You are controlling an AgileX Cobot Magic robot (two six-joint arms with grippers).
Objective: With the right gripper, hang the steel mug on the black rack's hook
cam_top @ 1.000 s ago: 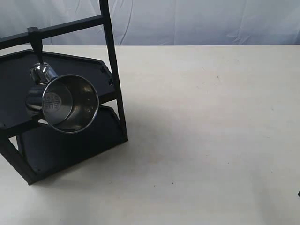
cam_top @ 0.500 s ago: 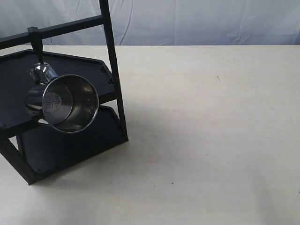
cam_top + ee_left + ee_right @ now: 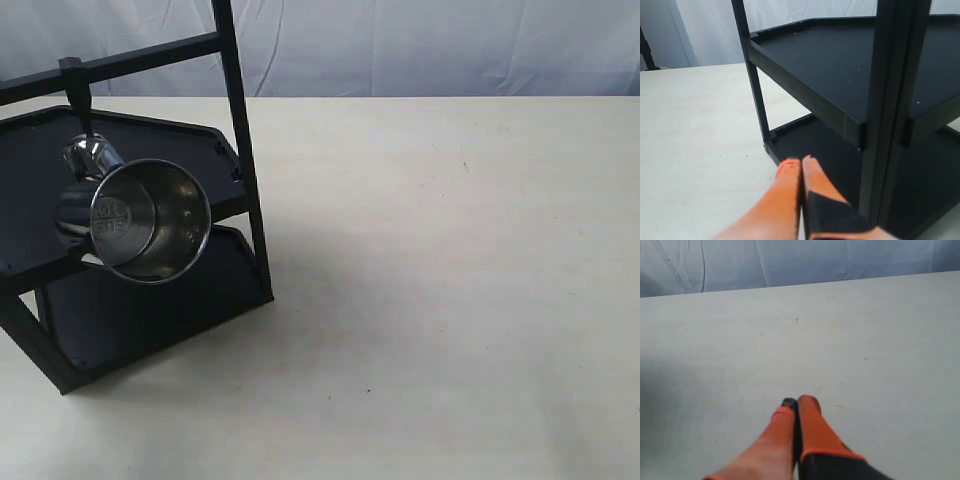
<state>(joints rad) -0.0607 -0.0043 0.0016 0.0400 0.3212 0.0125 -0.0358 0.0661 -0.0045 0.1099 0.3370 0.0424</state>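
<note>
The steel mug [image 3: 148, 220] hangs by its handle from the hook [image 3: 78, 105] under the black rack's [image 3: 236, 120] crossbar, its open mouth tilted toward the camera, with no gripper touching it. In the exterior view neither gripper shows. My right gripper [image 3: 798, 403] is shut and empty over bare table, far from the rack. Close to the black rack's [image 3: 830, 90] lower tray corner, my left gripper [image 3: 801, 161] is also shut with nothing in it.
A pale tabletop [image 3: 450, 280] stretches to the right of the rack. A white cloth backdrop [image 3: 420, 45] runs along the far edge. The rack's posts [image 3: 890, 110] stand close beside the left gripper.
A dark bit of the right arm at the exterior view's lower right edge has slipped out of view. The mug and rack have not moved.
</note>
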